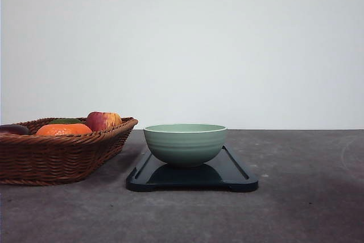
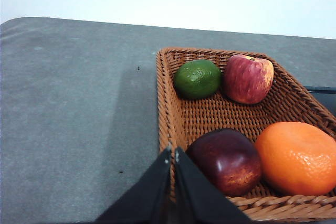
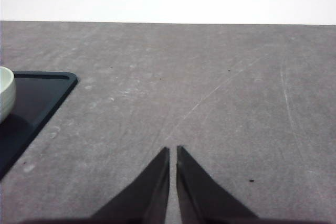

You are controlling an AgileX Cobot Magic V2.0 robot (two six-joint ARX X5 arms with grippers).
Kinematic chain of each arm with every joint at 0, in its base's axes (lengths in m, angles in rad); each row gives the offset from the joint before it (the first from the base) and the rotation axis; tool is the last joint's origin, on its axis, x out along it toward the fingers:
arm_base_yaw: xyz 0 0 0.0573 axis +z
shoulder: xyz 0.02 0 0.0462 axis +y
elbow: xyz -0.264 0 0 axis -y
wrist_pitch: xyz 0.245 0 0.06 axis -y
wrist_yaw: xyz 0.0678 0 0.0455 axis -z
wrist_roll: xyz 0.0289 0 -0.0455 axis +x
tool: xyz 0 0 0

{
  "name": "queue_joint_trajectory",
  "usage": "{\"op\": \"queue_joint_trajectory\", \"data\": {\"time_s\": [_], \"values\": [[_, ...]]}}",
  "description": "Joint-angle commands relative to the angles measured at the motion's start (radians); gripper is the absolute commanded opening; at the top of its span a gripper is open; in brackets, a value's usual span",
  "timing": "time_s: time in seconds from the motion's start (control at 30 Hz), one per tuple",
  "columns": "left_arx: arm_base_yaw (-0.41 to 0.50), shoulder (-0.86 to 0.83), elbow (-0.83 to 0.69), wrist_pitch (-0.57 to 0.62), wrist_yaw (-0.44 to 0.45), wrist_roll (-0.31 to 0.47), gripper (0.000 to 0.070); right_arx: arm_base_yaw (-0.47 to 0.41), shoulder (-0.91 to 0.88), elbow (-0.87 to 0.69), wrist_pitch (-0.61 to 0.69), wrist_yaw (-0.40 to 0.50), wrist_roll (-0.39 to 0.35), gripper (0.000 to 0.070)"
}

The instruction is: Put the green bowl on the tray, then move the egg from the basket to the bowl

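Note:
The green bowl (image 1: 185, 143) stands upright on the black tray (image 1: 236, 174) at the table's middle; its rim (image 3: 5, 93) and the tray's corner (image 3: 37, 98) also show in the right wrist view. Left of the tray sits the wicker basket (image 1: 57, 157). In it lies the egg (image 2: 226, 161), a dark reddish-brown oval near the basket's closer rim (image 2: 262, 203), and it shows low at the basket's left end (image 1: 14, 130) in the front view. My left gripper (image 2: 172, 151) is shut and empty, just beside the egg at the basket's edge. My right gripper (image 3: 173, 149) is shut over bare table, right of the tray.
The basket also holds a red-yellow apple (image 2: 248, 78), an orange mandarin (image 2: 298, 157) and a green round fruit (image 2: 198, 78). The grey tabletop (image 1: 301, 197) stretches right of the tray, with a white wall (image 1: 227, 55) behind.

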Motion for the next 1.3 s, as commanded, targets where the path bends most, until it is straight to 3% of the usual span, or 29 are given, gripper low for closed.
{"op": "queue_joint_trajectory", "data": {"time_s": [0.0, 1.27], "values": [[-0.001, -0.002, -0.019, -0.005, -0.001, 0.000, 0.0000, -0.001, 0.000, -0.004, 0.010, 0.000, 0.011, 0.0016], [-0.001, -0.002, -0.019, -0.005, -0.001, 0.000, 0.0000, -0.001, 0.000, -0.004, 0.010, 0.000, 0.011, 0.0016]]}}
